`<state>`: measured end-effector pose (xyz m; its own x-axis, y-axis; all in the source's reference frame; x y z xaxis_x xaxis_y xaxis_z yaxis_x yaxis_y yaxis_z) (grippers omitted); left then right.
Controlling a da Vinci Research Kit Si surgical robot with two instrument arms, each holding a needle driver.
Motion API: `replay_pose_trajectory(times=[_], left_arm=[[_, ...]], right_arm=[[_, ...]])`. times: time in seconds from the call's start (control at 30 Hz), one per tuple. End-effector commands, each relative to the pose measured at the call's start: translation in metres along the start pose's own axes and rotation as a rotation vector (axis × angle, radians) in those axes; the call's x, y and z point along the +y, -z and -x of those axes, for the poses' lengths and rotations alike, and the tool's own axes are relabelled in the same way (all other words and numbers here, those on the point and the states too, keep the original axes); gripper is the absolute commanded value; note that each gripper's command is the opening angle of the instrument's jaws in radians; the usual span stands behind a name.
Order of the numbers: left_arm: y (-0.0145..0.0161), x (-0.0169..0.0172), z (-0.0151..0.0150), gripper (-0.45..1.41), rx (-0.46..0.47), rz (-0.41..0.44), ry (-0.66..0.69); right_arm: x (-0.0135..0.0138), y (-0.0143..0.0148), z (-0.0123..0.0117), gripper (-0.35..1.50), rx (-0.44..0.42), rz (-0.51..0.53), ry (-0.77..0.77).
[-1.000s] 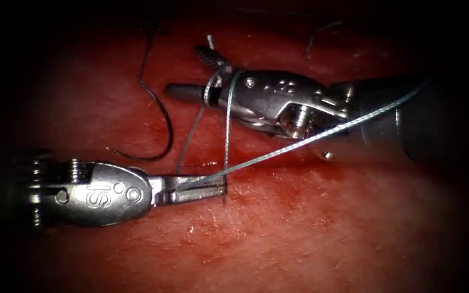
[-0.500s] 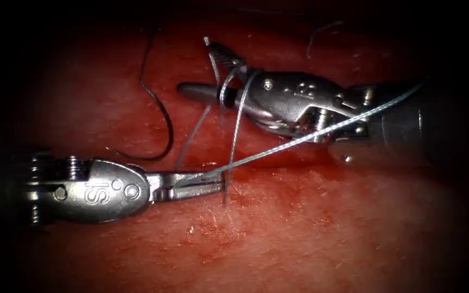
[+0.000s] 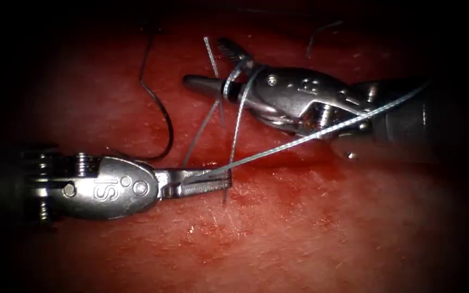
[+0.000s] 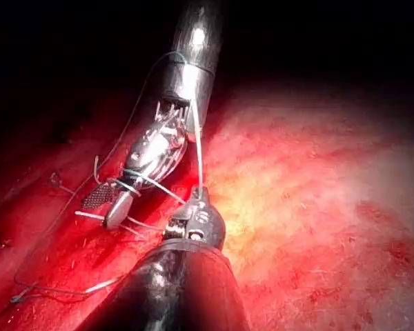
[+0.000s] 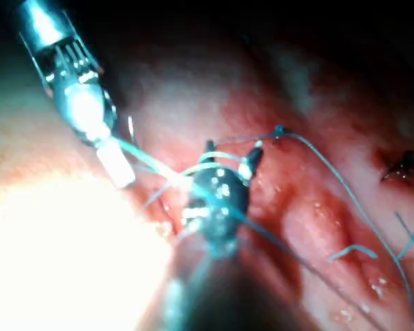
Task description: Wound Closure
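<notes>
Thread [image 3: 278, 149] wrapped round right hand [image 3: 213, 68], jaws apart.
Right hand has been shifted up-right; left hand [image 3: 213, 182], clamped on thread, nudged right; loops kept.

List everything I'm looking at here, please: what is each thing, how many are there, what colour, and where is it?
tissue: one piece, red and pink, lying under everything else.
red fluid: patches, red, on the tissue near the left tool's tip.
thread: one pale grey strand, looped around the right tool's open jaws, running down to the tissue and to the left tool, with a long run off to the right.
dark thread: one curved black strand, lying on the tissue above the left tool.
cut ends of thread: a few short dark pieces, far side of the tissue.
left tool: one, silver, jaws shut on the thread.
right tool: one, silver, jaws open, thread wrapped around them.
</notes>
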<state>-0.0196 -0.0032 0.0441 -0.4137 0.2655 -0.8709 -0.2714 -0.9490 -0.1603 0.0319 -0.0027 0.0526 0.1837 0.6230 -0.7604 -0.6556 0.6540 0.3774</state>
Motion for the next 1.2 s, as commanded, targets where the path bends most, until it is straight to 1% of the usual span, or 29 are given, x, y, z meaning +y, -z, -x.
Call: replay_pose_trajectory(times=[0.03,0.13,0.23,0.3,0.4,0.63,0.77,0.87,0.9,0.93,0.97,1.0,1.03,1.07,1.2], left_arm=[[-0.0006,0.0,0.0001,-0.45,-0.002,0.002,-0.001],[-0.0005,0.0,0.0002,-0.45,-0.005,0.004,-0.001],[-0.0005,-0.0001,0.0002,-0.45,-0.007,0.006,-0.001],[-0.0004,-0.0001,0.0003,-0.45,-0.007,0.006,-0.001],[-0.0003,-0.0001,0.0003,-0.45,-0.008,0.006,-0.001],[-0.0003,-0.0002,0.0004,-0.45,-0.012,0.01,-0.002],[-0.0003,-0.0003,0.0005,-0.45,-0.012,0.01,-0.002],[-0.0003,-0.0003,0.0007,-0.45,-0.012,0.01,-0.004],[-0.0003,-0.0003,0.0008,-0.45,-0.012,0.01,-0.004],[-0.0002,-0.0003,0.0008,-0.45,-0.016,0.01,-0.005],[-0.0002,-0.0004,0.0009,-0.45,-0.017,0.01,-0.005],[-0.0001,-0.0005,0.001,-0.45,-0.021,0.011,-0.006],[0.0,-0.0005,0.0011,-0.45,-0.021,0.011,-0.006],[0.0003,-0.0008,0.0012,-0.45,-0.026,0.007,-0.006],[0.0012,-0.0016,0.0015,-0.45,-0.034,0.005,-0.001]], right_arm=[[-0.0002,-0.0012,0.0003,1.26,-0.007,0.003,-0.015],[-0.0001,-0.0019,0.0005,1.26,-0.012,0.012,-0.048],[0.0001,-0.0022,0.0009,1.25,-0.046,0.031,-0.082],[0.0003,-0.0023,0.0011,1.25,-0.075,0.045,-0.079],[0.0005,-0.0022,0.0015,1.25,-0.091,0.069,-0.089],[-0.0004,-0.002,0.0024,1.25,-0.117,0.041,-0.111],[-0.0012,-0.0017,0.0029,1.18,-0.122,0.034,-0.107],[-0.0013,-0.0018,0.0028,1.11,-0.122,0.035,-0.107],[-0.0013,-0.0018,0.0028,1.04,-0.122,0.035,-0.107],[-0.0012,-0.0019,0.0028,0.91,-0.122,0.036,-0.113],[-0.0012,-0.0019,0.0029,0.69,-0.122,0.037,-0.118],[-0.0011,-0.0018,0.003,0.22,-0.127,0.052,-0.121],[-0.0011,-0.0018,0.0031,-0.13,-0.129,0.067,-0.119],[-0.0009,-0.0018,0.0032,-0.35,-0.133,0.091,-0.125],[-0.0008,-0.0014,0.0033,-0.35,-0.143,0.143,-0.131]])
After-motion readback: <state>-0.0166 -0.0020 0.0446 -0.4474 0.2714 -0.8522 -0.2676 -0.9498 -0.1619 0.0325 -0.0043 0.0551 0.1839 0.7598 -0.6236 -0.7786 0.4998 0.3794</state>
